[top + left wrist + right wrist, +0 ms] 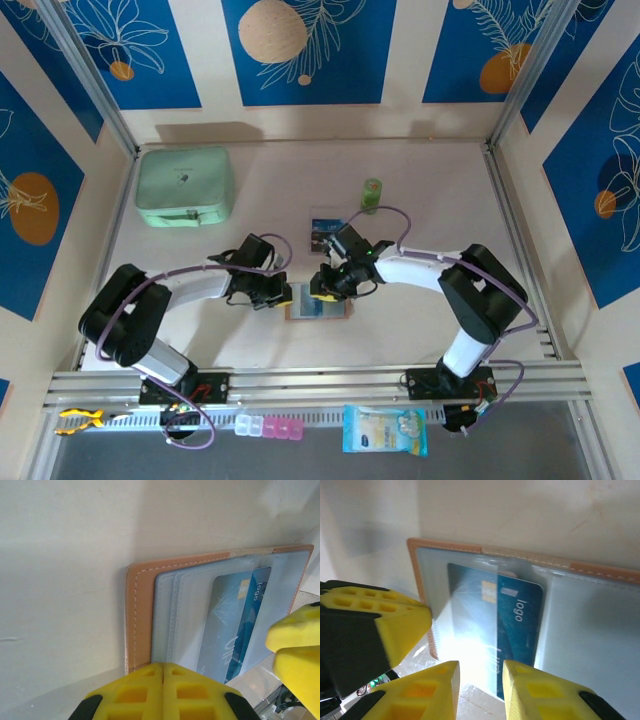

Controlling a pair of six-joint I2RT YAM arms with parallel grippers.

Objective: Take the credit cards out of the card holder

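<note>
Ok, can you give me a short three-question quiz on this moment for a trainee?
1. True or false: the card holder lies open on the table.
2. The left end effector is: A) wide open, B) shut, C) gripping a card.
3. Fill in: the card in the holder's pocket is ____ in colour.
Key: 1 true; 2 B; 3 blue.
</note>
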